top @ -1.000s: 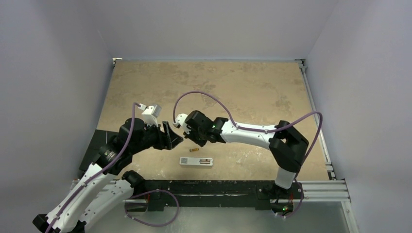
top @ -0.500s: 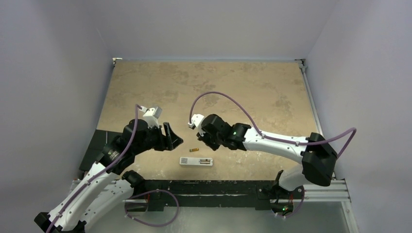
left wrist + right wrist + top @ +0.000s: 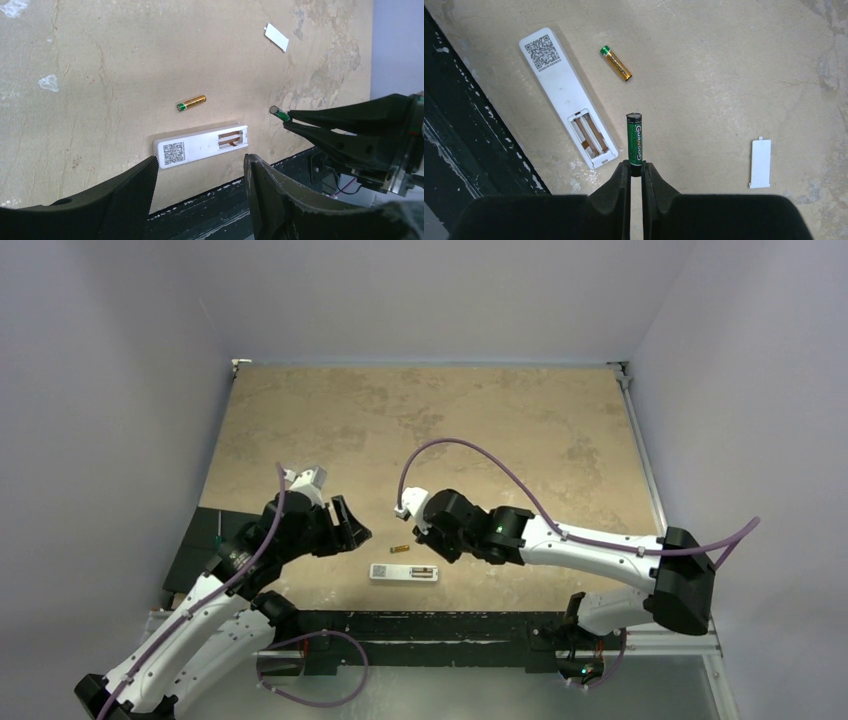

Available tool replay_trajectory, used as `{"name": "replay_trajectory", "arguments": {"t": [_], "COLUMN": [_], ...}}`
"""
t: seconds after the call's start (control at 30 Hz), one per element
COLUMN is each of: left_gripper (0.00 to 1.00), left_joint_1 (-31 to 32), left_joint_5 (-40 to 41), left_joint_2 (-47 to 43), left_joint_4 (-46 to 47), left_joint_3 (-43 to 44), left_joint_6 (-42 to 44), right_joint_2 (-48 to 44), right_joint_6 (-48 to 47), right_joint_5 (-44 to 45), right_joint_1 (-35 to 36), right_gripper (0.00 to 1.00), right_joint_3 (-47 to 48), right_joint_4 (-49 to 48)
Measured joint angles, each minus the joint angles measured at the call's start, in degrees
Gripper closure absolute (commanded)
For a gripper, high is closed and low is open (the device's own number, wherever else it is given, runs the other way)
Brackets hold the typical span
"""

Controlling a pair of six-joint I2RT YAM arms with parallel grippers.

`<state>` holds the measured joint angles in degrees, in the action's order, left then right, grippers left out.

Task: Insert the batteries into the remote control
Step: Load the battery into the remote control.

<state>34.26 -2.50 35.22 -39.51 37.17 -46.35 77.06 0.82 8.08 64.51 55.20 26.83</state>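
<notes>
The remote control [image 3: 404, 572] [image 3: 200, 145] [image 3: 566, 95] lies back up near the table's front edge. Its battery recess is uncovered, with only copper contacts showing inside. A gold-yellow battery [image 3: 400, 549] [image 3: 192, 103] [image 3: 616, 63] lies on the table just beyond it. My right gripper [image 3: 635, 167] is shut on the end of a green-black battery [image 3: 634, 140] [image 3: 278, 112], which sticks out past the fingertips, above the table beside the recess end of the remote. My left gripper [image 3: 353, 527] [image 3: 200, 162] hangs open left of the remote, holding nothing.
A small white battery cover [image 3: 760, 163] [image 3: 276, 37] lies flat on the tan table, farther from the front edge than the remote. A black strip [image 3: 225, 200] [image 3: 454, 150] runs along the front edge, close in front of the remote.
The right arm has swung its elbow out to the right and brought the gripper with the green-black battery nearer the remote. The left gripper has drawn back slightly toward the front left.
</notes>
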Motion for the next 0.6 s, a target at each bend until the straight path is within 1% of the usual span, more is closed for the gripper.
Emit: {"name": "replay_trajectory", "arguments": {"t": [0.3, 0.6], "left_gripper": [0.38, 0.38], "left_joint_1": [0.0, 0.0], "left_joint_5": [2.9, 4.3], "left_joint_2": [-0.2, 3.2], "left_joint_4": [-0.9, -0.5], "left_joint_3": [-4.0, -4.3], "left_joint_6": [-4.7, -6.6], "right_joint_2": [1.9, 6.2], "right_joint_6": [-3.0, -5.9], "right_joint_5": [1.7, 1.9], "right_joint_1": [2.1, 4.2], "right_gripper": [1.00, 1.00], "right_joint_3": [0.0, 1.6], "right_joint_4": [3.5, 7.2]}}
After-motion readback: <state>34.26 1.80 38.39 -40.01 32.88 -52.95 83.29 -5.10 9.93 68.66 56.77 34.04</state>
